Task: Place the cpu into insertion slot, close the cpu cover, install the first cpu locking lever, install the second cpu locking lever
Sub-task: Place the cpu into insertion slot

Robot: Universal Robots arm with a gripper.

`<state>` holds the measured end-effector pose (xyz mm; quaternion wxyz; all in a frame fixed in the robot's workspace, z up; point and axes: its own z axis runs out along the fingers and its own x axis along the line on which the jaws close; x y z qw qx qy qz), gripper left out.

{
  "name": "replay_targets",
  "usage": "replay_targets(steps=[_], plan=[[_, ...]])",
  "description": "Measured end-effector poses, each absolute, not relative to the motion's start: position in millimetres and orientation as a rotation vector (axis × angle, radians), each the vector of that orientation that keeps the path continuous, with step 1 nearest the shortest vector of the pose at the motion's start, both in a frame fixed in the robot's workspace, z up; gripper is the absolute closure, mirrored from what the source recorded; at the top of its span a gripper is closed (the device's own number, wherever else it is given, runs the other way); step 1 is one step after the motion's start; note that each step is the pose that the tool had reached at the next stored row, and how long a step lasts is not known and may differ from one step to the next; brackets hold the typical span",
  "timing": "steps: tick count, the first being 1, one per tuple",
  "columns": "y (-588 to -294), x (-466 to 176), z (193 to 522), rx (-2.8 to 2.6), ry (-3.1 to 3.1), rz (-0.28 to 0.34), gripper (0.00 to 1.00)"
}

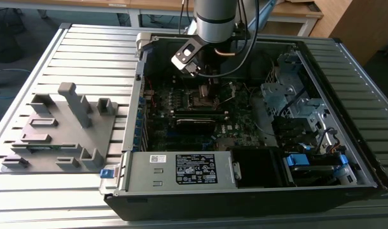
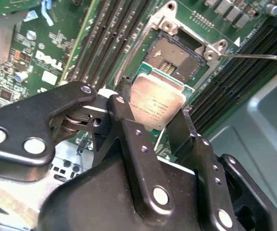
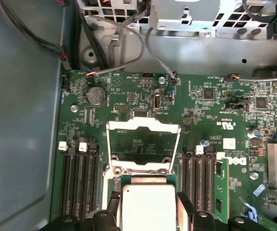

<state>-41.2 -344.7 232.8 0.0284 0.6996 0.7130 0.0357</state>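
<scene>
The cpu (image 2: 158, 103) is held flat by two opposite edges between the jaws of the gripper (image 2: 156, 98), which are closed on it, in the upper middle of the exterior view. It is not yet seated: the uncovered insertion slot (image 2: 179, 54) is seen just beyond its leading edge, and the cpu cover (image 3: 143, 126) is swung open on the far side.

A computer case (image 1: 245, 205) lies open on the table (image 1: 86, 43), with a fixture plate (image 1: 54, 138) beside it on the exterior view's left. Inside the case, the motherboard (image 1: 181, 109) lies behind the power supply (image 1: 181, 169). The pincer (image 2: 155, 100) hangs over the board with the cpu (image 2: 160, 108) between its fingers, just beside the insertion slot (image 2: 177, 55) and overlapping one of its edges. The cpu cover (image 3: 143, 126) is swung open beyond the slot. Memory slots (image 3: 80, 178) flank it on both sides.
</scene>
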Motion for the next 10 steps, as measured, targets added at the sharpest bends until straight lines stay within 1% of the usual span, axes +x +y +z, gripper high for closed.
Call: replay_targets(steps=[10], plan=[[-340.4, -47.8, 229.5, 2.164, 2.195, 0.11, 0.46]])
